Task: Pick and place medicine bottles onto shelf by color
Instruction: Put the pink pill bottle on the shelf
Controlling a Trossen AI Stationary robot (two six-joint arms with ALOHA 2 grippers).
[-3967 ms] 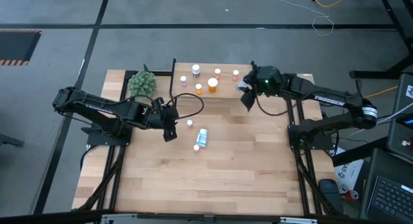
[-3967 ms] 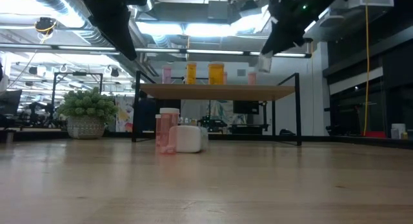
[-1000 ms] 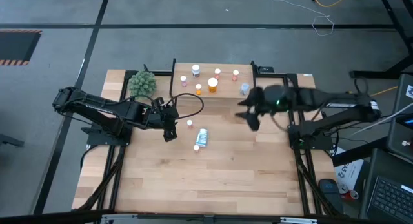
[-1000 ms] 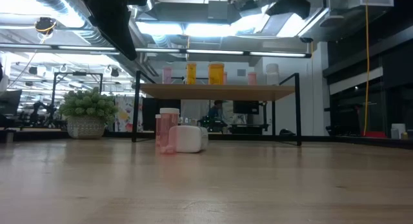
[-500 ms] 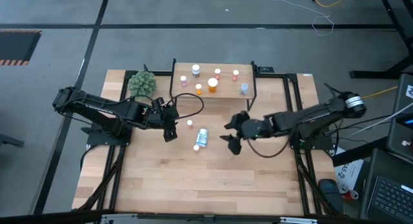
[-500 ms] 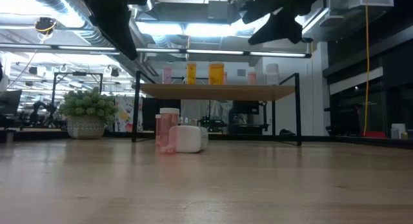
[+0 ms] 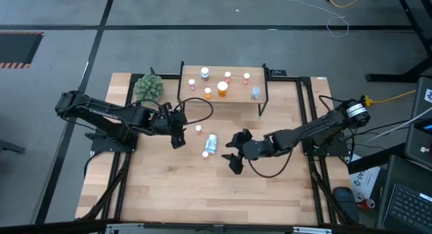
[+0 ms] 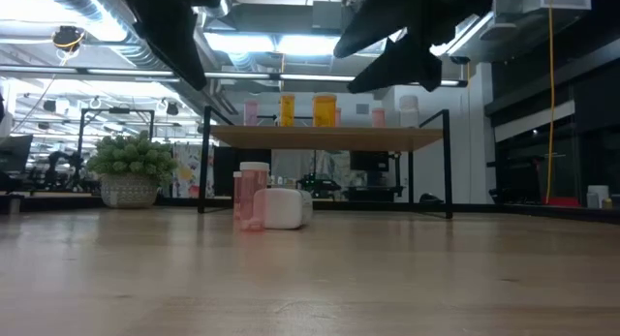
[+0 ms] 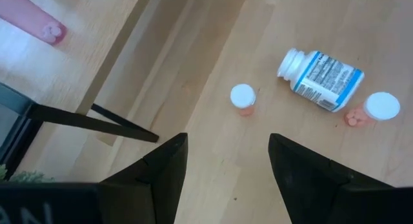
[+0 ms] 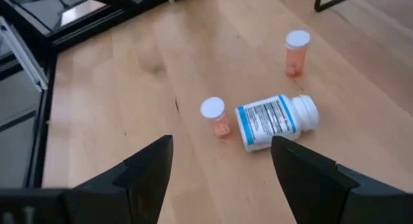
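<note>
white labelled bottle [image 10: 276, 122], pink vials [image 10: 213, 115]

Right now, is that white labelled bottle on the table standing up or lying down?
Lying down. The white labelled bottle rests on its side on the tabletop, cap pointing sideways, between two small upright pink bottles.

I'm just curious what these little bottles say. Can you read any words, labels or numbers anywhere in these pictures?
White bottle lying on the table: printed label, lines too small to read.
Left gripper's body: partial letters, cut off, unreadable.
Nothing else readable.
</note>
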